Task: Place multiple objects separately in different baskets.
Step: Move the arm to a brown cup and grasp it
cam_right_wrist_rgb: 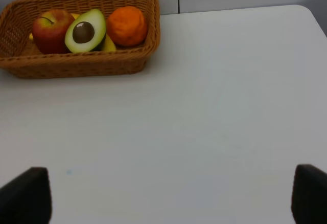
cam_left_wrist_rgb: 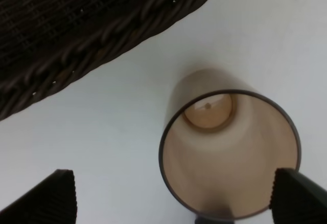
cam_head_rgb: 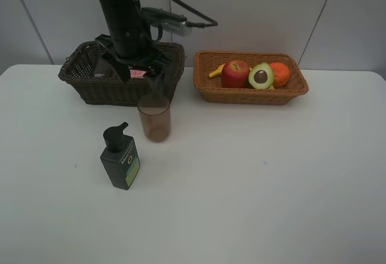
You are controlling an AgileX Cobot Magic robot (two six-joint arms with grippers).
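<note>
Exterior high: set well back and above, facing down across the table point(cam_head_rgb: 271, 185) to the rear wall, with the dark basket point(cam_head_rgb: 108, 92) upper left of frame and the tan basket point(cam_head_rgb: 253, 95) upper right. Left wrist: very near, looking steeply down into the cup point(cam_head_rgb: 155, 119) beside the dark basket's wall; the high view shows both. Right wrist: low and farther off, facing across the table to the tan basket, likewise shared.

table point(cam_head_rgb: 271, 185): white, matte, plain, fills most of the high view, far corners rounded | wall point(cam_head_rgb: 259, 11): pale grey panels, rising right behind the table's far edge | seams point(cam_head_rgb: 319, 18): thin dark lines between panels, one upright, two slanted | light: soft, even; shadows on tabletop faint, short
</note>
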